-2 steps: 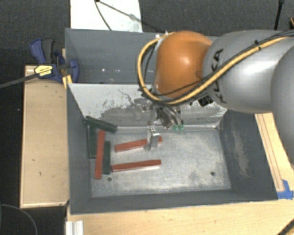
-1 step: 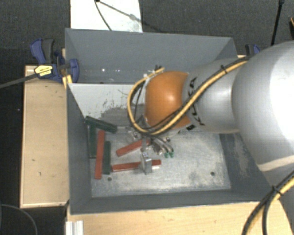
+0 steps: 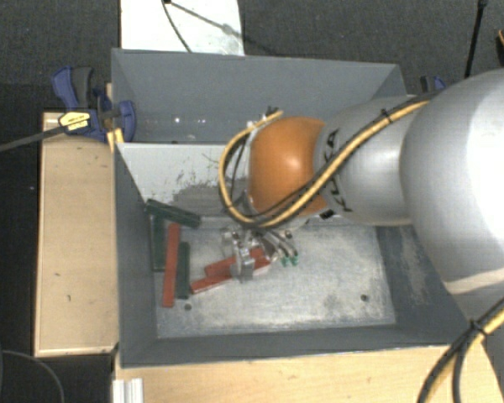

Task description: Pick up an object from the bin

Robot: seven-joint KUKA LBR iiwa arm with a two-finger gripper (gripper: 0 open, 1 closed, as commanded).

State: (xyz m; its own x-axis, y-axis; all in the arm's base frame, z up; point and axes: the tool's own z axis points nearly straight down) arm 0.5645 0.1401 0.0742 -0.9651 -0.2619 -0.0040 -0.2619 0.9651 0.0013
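**Silver arm low over the bin — gripper over the body of a slanting red stick**

Silver and bulky, the arm's last big link (image 3: 454,183) reaches in from the right, closest to the camera. Beyond it sits the orange wrist cover (image 3: 281,168), looped with a yellow cable. Under that cover the gripper (image 3: 250,259) is down near the floor of the grey bin (image 3: 260,99), roughly mid-floor.

The thing it stands over is a thin red stick (image 3: 212,279) lying flat on the floor. Its long axis runs from lower left up to the right, and its upper-right end reaches out past the gripper. Red therefore shows to the right of the fingers as well as to the lower left. Whether the jaws are spread or pressed on the stick I cannot tell — wrist and cable shadow them.

A grasp this near the stick's middle would probably let neither end droop much on a lift.

A small green bit (image 3: 291,261) lies just right of the gripper. Well to the left, a red bar (image 3: 170,269) and a dark green bar (image 3: 183,272) lie side by side, apart from the stick's lower tip.
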